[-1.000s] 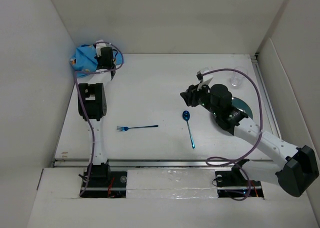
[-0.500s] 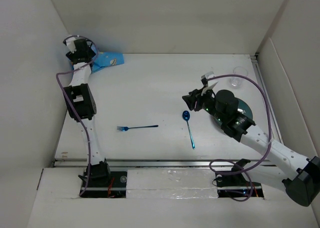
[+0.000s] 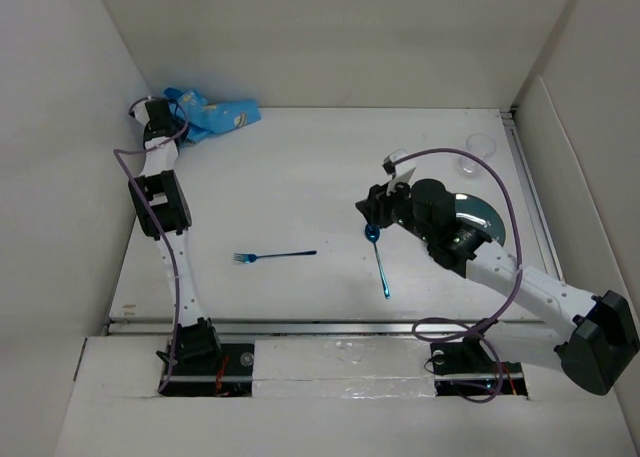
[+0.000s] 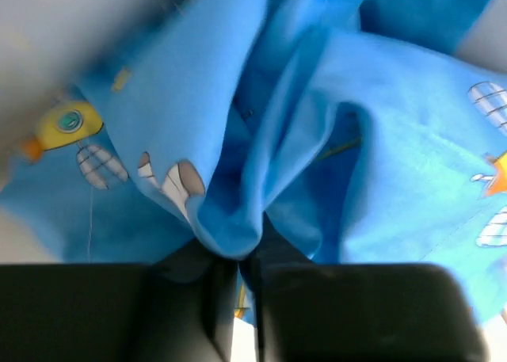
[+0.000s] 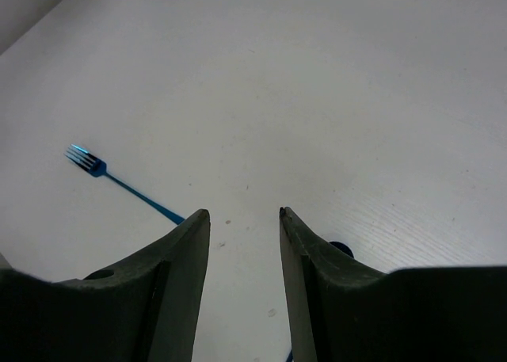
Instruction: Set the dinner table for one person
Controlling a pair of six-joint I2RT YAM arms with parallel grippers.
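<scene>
The dinner table [image 3: 300,177] is a white tabletop with white walls around it. My left gripper [image 3: 155,112] is in the far left corner, shut on a crumpled blue cartoon-printed placemat [image 3: 212,111]. The left wrist view shows the placemat [image 4: 356,140] pinched between the black fingers of this gripper [image 4: 238,261]. My right gripper [image 3: 372,213] is open and empty, high above the table, near the bowl of a blue spoon [image 3: 380,257]. A blue fork [image 3: 275,255] lies left of the spoon. In the right wrist view the gripper [image 5: 244,213] stands wide, with the fork [image 5: 119,184] and the spoon's bowl [image 5: 341,249] below.
A dark plate [image 3: 480,217] lies at the right, partly under my right arm. A clear glass [image 3: 480,144] stands near the far right corner. White walls close in the left, back and right sides.
My left gripper has swung left to the corner wall, dragging the placemat so it trails to the right. My right gripper has moved down towards the spoon's bowl.
</scene>
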